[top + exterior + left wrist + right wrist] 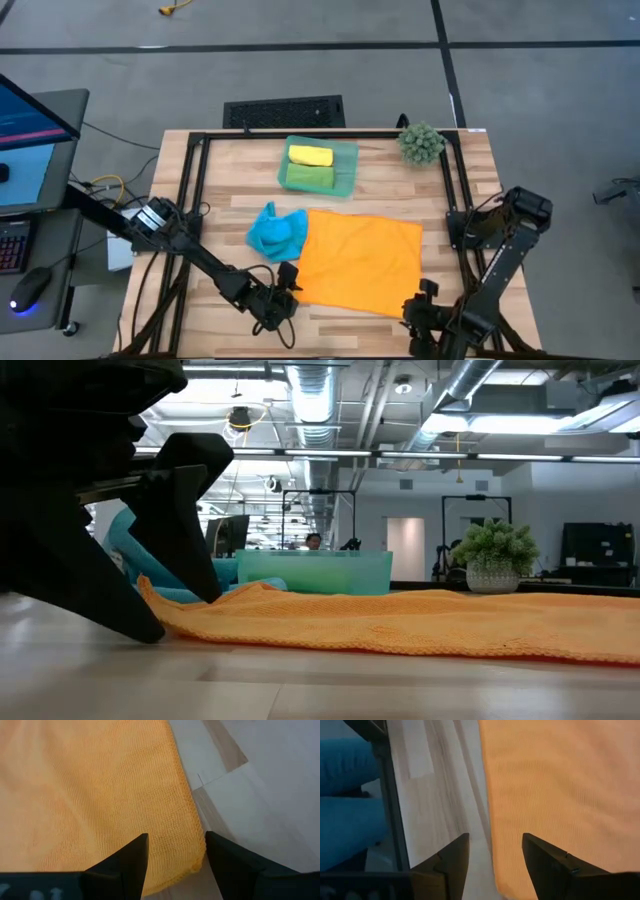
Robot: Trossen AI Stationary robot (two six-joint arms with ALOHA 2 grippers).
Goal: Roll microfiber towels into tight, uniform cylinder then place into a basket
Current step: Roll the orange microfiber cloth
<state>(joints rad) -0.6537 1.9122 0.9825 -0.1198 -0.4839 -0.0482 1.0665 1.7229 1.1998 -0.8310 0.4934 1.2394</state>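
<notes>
The orange towel (362, 262) lies spread flat on the table's middle. My left gripper (287, 298) is open and low at the towel's near left corner (196, 862), which lies between its fingers. My right gripper (420, 305) is open over the towel's near right part, with the towel's edge (487, 820) between its fingers. The blue towel (277, 232) lies crumpled beside the orange towel's far left corner. The teal basket (345, 160) at the far middle holds a yellow roll (310, 155) and a green roll (310, 177). My left gripper comes down slanting at the orange towel's near left corner. In the low view one fingertip (150, 630) stands on the wood in front of the towel's edge, and the other (207, 595) stands at the cloth. Whether they touch the cloth cannot be told.
A spiky green plant ball (421, 143) stands at the far right corner. A black frame rail (188, 200) runs along the table's left, far and right sides. Bare wood (340, 325) shows along the near edge between the two grippers.
</notes>
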